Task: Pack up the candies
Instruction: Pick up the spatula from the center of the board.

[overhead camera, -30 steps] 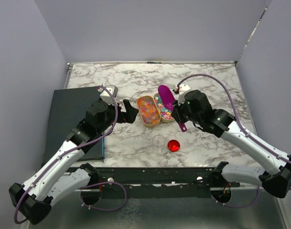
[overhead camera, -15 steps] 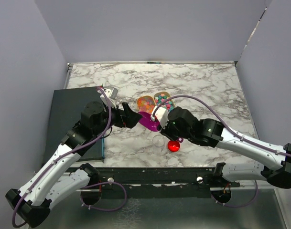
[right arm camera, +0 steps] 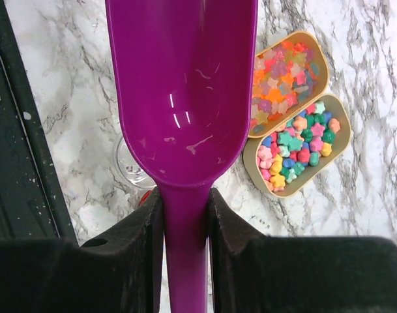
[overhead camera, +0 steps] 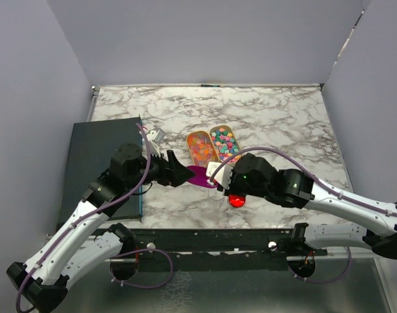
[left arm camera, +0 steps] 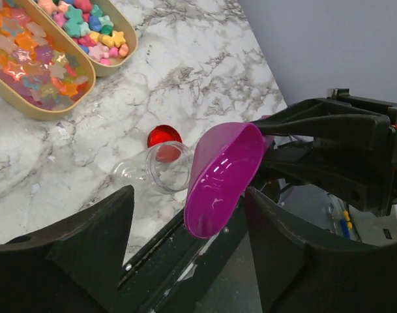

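Observation:
The candies are small star-shaped sweets in two tan oval trays: a translucent orange and pink lot and an opaque pastel lot. My right gripper is shut on the handle of the purple scoop. The scoop is empty and held over the clear jar. My left gripper is open, its fingers on either side of the scoop's bowl tip without touching it.
A shiny red round lid lies on the marble beside the jar, near the table's front edge. A black mat covers the left of the table. The black front rail runs just past the jar.
My right arm has carried the scoop from over the trays towards the near left, down by the jar. My left gripper has moved towards the front to meet the scoop's bowl.

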`<state>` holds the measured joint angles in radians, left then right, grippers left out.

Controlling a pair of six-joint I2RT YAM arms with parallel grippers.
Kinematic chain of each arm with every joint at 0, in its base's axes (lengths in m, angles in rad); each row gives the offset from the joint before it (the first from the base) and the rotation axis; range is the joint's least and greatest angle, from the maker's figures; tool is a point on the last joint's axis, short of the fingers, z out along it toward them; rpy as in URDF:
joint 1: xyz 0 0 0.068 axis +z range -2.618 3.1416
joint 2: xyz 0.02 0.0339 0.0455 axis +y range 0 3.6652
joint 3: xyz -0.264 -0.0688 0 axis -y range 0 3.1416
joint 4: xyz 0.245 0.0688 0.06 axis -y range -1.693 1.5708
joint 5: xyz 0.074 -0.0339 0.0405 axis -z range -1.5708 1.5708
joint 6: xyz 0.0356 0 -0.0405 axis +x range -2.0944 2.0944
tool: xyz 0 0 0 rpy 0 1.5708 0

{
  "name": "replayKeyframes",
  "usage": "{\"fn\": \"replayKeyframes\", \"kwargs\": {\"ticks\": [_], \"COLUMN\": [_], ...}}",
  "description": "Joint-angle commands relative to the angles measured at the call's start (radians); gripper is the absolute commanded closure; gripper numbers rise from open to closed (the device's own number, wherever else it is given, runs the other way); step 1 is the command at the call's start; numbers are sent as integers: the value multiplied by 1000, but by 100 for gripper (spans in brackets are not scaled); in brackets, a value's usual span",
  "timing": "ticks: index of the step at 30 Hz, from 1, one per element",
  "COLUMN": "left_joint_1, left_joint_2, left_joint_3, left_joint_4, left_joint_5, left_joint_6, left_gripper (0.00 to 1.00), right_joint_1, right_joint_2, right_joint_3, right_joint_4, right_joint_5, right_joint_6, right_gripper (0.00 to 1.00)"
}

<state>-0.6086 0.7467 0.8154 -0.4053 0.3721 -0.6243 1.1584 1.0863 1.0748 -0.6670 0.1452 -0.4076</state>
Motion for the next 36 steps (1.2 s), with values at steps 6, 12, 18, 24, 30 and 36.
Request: {"fn": "replayKeyframes", "kwargs": {"ticks": [6,12,18,24,30,36], "left_joint_1": [4,4,4,4,5,4], "left_joint_2": [-22,-18,-5,11,7,-16], "left_joint_3": [-13,-28,-28,-39,-57,-70], "left_joint_4": [-29,-29,-29,-29,-22,25], "left_joint_5": [114,128,133,134,136,186], "left_joint_6": [-39,-47,-45,-33,-21,-37], "left_gripper": [43,54,71,99,100,100], "right_joint_1": [15,25,27,29,29,29], "right_joint_2": [-32,-30,-39,-46,-106,-195], "right_joint_3": [3,11,12,7,-30,-78], "right_joint_4": [7,2,12,12,75,144], "right_joint_5": [-41,-57,-66,-76,-81,-119], "right_joint_6": [-90,-95,-96,-88,-86,-76], "right_gripper": [99,99,99,99,85,51]}}
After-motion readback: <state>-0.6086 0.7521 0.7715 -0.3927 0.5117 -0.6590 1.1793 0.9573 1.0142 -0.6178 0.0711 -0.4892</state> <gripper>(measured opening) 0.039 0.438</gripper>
